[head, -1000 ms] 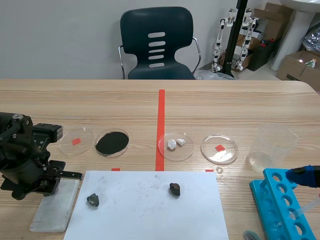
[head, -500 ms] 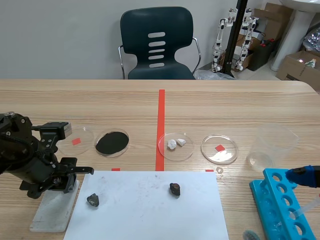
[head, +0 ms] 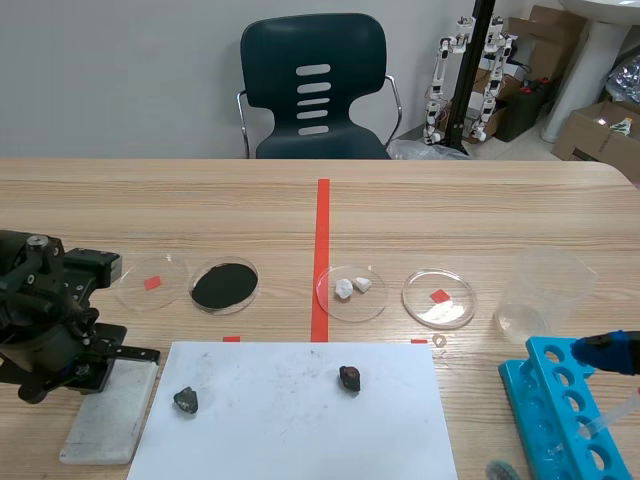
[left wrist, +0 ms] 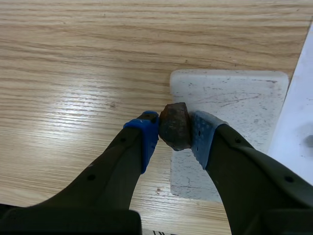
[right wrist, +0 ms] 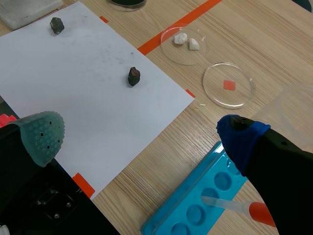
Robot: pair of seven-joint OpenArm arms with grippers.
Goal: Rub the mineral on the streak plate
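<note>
My left gripper is shut on a dark brown mineral, pinched between its blue pads. The mineral is over the left edge of the white streak plate, which carries faint grey marks; whether it touches I cannot tell. In the scene view the left arm stands over the far end of the streak plate at the table's left. My right gripper hangs open and holds nothing, over the blue tube rack.
Two more dark minerals lie on the white paper. Behind it stands a row of petri dishes: black powder, white pieces. A clear beaker and a blue tube rack stand at the right.
The left arm swung right over the streak plate half a second ago and has come back to the left, the mineral still in its grip. The right arm has kept still.
</note>
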